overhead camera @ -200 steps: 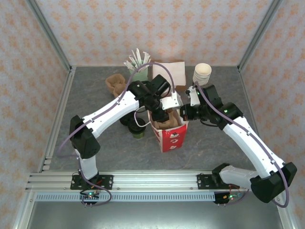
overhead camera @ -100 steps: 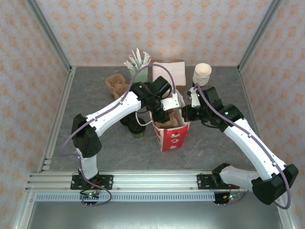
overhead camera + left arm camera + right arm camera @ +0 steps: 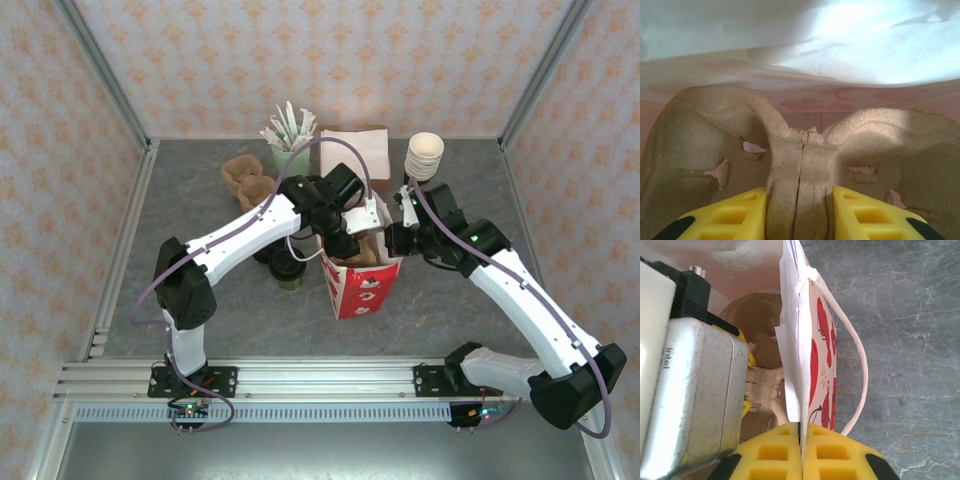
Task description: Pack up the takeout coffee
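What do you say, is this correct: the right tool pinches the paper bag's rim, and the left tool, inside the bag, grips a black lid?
Not quite. The left tool grips the middle ridge of a brown pulp cup carrier, not a black lid; the left wrist view shows it. The right tool does pinch the paper bag's rim.

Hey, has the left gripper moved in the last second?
Yes. The left gripper, clamped on the pulp cup carrier, has moved slightly down, at the mouth of the paper bag.
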